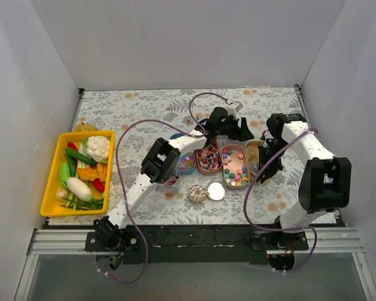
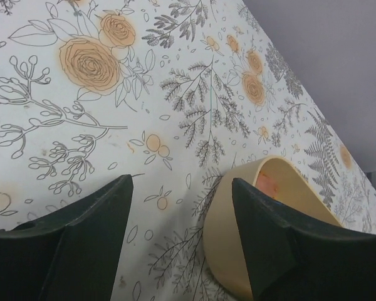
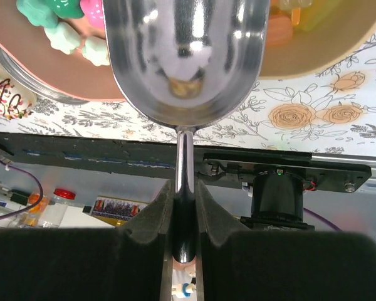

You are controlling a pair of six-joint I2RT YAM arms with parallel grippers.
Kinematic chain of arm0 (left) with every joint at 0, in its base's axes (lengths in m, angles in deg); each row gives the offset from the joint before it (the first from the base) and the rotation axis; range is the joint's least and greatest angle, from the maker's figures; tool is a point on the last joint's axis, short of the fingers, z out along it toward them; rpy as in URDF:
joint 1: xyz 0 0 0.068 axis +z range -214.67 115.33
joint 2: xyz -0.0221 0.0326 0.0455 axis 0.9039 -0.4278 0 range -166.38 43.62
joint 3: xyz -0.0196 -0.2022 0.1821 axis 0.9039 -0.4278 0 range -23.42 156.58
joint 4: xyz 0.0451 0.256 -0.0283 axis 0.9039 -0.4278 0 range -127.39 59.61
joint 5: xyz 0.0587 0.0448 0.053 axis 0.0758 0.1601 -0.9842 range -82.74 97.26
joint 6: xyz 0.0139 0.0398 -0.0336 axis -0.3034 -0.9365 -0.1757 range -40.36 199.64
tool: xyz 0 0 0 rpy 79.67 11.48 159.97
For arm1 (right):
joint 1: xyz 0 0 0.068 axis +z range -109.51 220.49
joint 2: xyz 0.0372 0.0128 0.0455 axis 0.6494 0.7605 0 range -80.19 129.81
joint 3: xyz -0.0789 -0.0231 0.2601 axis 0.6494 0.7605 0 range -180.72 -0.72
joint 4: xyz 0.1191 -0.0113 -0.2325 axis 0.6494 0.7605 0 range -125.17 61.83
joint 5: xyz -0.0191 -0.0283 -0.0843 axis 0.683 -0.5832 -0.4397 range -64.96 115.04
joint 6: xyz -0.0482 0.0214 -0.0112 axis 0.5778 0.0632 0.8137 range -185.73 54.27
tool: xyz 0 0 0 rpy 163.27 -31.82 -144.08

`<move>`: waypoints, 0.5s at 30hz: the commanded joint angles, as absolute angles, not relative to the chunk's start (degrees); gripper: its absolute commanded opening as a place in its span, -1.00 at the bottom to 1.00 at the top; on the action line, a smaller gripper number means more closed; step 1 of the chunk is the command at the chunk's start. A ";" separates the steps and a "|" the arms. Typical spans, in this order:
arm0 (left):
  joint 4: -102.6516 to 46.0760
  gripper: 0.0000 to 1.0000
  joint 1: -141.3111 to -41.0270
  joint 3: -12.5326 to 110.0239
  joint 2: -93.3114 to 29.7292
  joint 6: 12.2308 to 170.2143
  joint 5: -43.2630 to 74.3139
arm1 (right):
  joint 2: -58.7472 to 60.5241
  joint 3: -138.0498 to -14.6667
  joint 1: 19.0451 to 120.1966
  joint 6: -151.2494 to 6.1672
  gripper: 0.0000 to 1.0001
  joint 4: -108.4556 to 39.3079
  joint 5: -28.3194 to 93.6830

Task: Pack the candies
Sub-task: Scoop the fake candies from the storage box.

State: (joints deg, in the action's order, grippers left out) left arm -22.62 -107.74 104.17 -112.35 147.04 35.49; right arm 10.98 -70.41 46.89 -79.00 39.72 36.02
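Quick rundown of the setup. The candies are sorted into a row of oval trays in the middle of the floral counter. The wrapped sticks are in one tray, the pastel and bright bits are in the pink tray next to it, and the yellow-orange gummies are in the tan tray at the right end. A small round pot with more sweets sits in front of the trays, with a loose lid just beside it.

The right hand is clamped tight on the thin handle of a metal scoop. The scoop's bowl hangs over the spot where the pink and tan trays meet. There's a small yellowish speck low in the bowl (could be a sweet or just a reflection, I honestly can't tell).

The left hand is out past the far end of the trays with its fingers spread apart and nothing between them. It's tilted down at the cloth, and the curved end of the tan tray sits right by its right finger; I can't tell whether they touch.

Off on the left side there's a yellow bin of toy vegetables, well apart from the trays.
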 commanded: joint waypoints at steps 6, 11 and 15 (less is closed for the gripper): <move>-24.50 0.25 -111.51 104.64 -113.01 140.91 29.59 | 5.07 -67.44 46.91 -79.35 -0.97 40.06 40.86; -25.21 0.12 -112.22 102.09 -111.87 138.97 28.62 | 4.00 -65.06 47.00 -79.18 -0.97 39.89 38.32; -25.47 0.04 -112.22 100.50 -110.64 138.01 28.53 | 8.30 -69.27 46.91 -78.65 -0.97 39.71 34.98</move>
